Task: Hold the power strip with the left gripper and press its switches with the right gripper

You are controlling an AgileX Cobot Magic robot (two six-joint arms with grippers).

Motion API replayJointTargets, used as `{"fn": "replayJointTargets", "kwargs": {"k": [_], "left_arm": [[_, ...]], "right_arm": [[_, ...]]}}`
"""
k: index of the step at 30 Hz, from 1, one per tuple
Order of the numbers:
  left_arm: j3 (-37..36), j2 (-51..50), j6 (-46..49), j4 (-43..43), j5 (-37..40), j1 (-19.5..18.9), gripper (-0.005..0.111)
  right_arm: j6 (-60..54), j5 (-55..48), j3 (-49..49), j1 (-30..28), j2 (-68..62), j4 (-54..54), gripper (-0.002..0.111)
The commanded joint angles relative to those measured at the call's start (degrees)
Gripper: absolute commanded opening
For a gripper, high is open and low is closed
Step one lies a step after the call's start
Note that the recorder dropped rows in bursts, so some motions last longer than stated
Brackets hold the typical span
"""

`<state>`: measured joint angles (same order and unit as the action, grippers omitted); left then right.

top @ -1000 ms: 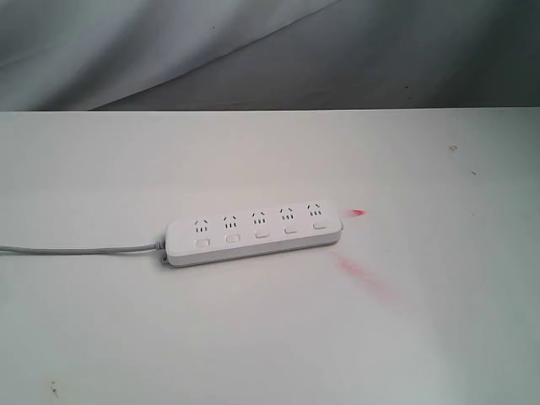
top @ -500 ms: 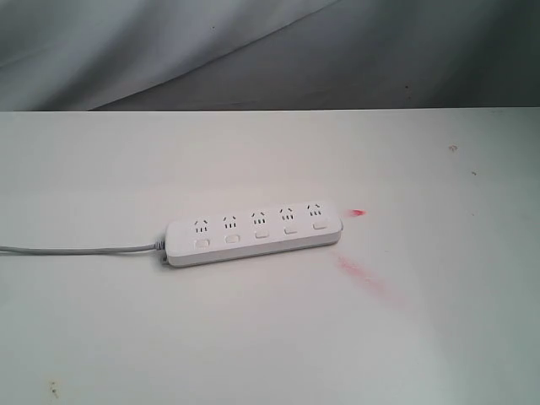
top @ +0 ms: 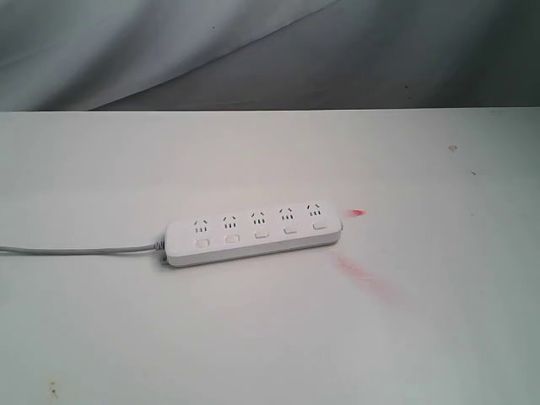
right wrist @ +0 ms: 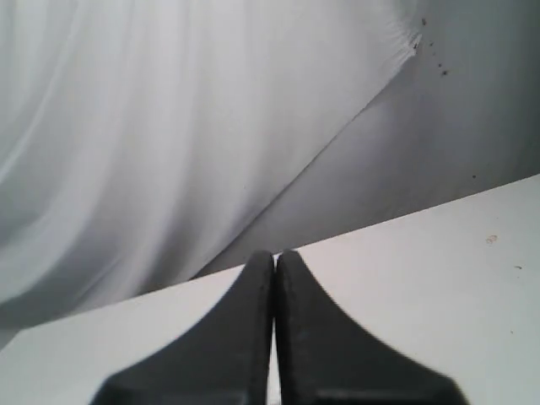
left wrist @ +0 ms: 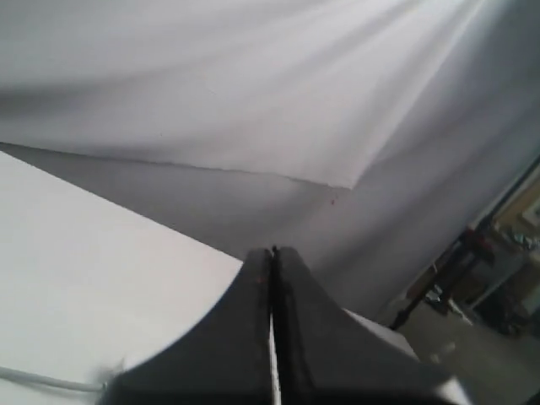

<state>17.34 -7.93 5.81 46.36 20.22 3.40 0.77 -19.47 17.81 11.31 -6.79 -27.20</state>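
Observation:
The white power strip [top: 253, 232] lies flat near the middle of the table in the exterior view, its row of small white switches [top: 261, 234] facing the near side and its thin grey cord [top: 76, 249] running off to the left edge. No arm shows in that view. In the left wrist view my left gripper [left wrist: 272, 251] is shut with nothing between its black fingers, over the table's far edge; a bit of cord [left wrist: 42, 381] shows low down. My right gripper [right wrist: 275, 255] is also shut and empty, above bare table. The strip just shows at its cord end, low in the left wrist view.
The white table [top: 422, 337] carries a red smear [top: 363, 277] and a small red spot [top: 357, 213] just right of the strip. A grey-white cloth backdrop [top: 253, 51] hangs behind the far edge. Dark frames and clutter [left wrist: 481, 270] stand beyond the table in the left wrist view.

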Motion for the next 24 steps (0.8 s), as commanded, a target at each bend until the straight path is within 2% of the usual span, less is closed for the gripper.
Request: {"fn": "replayJointTargets", "kwargs": {"k": [1,4,7,13,16,24], "left_arm": [[4.79,-10.68,14.18,8.95,1.47,4.89,0.001],[9.09,-19.98,20.43,8.59,1.78,8.45,0.001],[14.85,-29.6,25.55,8.31,4.8,10.24,0.001],[27.23,-50.89,27.74,2.4,13.39,10.24,0.0],[33.16,-60.47,27.74,-1.76,14.89,10.24,0.0],[47.99,-82.47,27.86,-8.28,18.08,10.27,0.0]], "right_arm": [[-13.48,-4.61,8.26,2.29,-10.26,-8.11,0.0],[-26.11,-7.81,12.87,4.91,-18.7,-14.41,0.0],[-29.89,-11.4,18.0,6.76,-28.25,-15.55,0.0],[-34.09,-17.68,27.83,7.58,-49.88,-15.77,0.0],[-36.46,-21.05,33.64,7.58,-60.33,-16.04,0.0],[-36.58,-21.79,47.69,7.58,-84.7,-15.17,0.0]]}}
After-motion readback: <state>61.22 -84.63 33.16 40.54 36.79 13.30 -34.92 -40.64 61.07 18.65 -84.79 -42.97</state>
